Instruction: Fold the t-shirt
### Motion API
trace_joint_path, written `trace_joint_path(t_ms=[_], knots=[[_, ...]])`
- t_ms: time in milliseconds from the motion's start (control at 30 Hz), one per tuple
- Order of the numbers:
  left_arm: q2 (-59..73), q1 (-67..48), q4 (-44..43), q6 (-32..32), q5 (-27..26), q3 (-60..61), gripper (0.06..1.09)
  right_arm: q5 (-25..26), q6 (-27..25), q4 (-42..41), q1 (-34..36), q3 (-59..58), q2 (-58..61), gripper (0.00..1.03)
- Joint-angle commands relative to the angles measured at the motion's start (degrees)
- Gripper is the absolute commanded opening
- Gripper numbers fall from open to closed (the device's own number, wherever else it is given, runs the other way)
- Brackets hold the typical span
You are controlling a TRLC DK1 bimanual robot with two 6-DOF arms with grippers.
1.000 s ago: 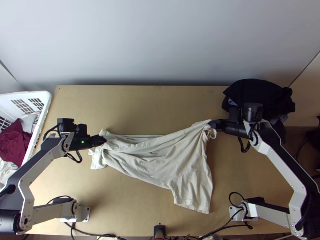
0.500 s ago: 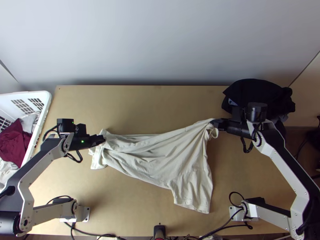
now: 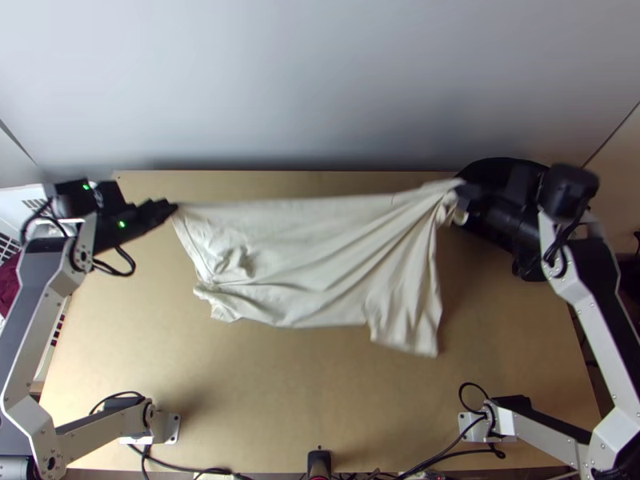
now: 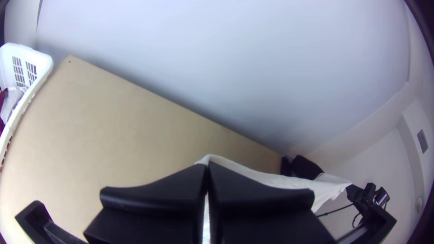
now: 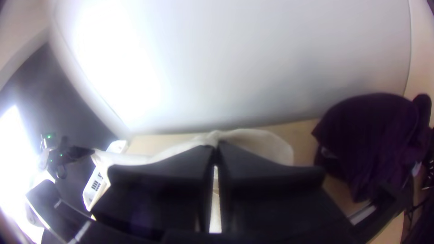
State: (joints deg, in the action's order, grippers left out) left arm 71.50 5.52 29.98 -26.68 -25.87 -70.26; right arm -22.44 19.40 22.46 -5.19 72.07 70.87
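In the top view the cream t-shirt (image 3: 312, 256) is stretched between the two grippers, its upper edge nearly straight, with creases on the right and a bunched part at lower left. My left gripper (image 3: 172, 207) holds its upper left corner; my right gripper (image 3: 462, 192) holds the upper right one. In the left wrist view my left gripper (image 4: 207, 165) is shut on the t-shirt (image 4: 271, 178), whose far end runs to the other arm. The right wrist view has my right gripper (image 5: 215, 143) shut on the t-shirt (image 5: 257, 142), some cloth bulging beside the fingertips.
The light wooden table (image 3: 264, 400) lies under the cloth, bare toward its near edge. A white basket (image 4: 27, 97) with clothes is at the table's left side. Dark clothing (image 5: 375, 135) is piled at the back right, close to the right gripper. A wall rises behind the table.
Both grippers have moved up the picture and farther apart, the left one leftward and the right one rightward. The t-shirt went with them, its upper edge pulled straighter and its lower part shifted up the picture.
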Motion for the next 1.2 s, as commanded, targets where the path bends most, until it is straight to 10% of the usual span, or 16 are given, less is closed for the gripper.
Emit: trace_joint_path(t_ms=[0,600,1167], knots=[[0.39,-1.12,-2.29,-8.13,5.48,-11.13,0.10,4.07,3.72,0.39,0.27,16.34,5.07,0.03],[1.88,-1.56,-20.13,-16.83,20.95,-18.95,0.09,12.68,1.70,-11.21,0.01,35.86,13.24,0.03],[-9.01,-1.30,-5.81,-16.39,20.86,-19.39,0.10,9.60,-4.28,8.66,-6.67,27.95,-6.97,0.03]])
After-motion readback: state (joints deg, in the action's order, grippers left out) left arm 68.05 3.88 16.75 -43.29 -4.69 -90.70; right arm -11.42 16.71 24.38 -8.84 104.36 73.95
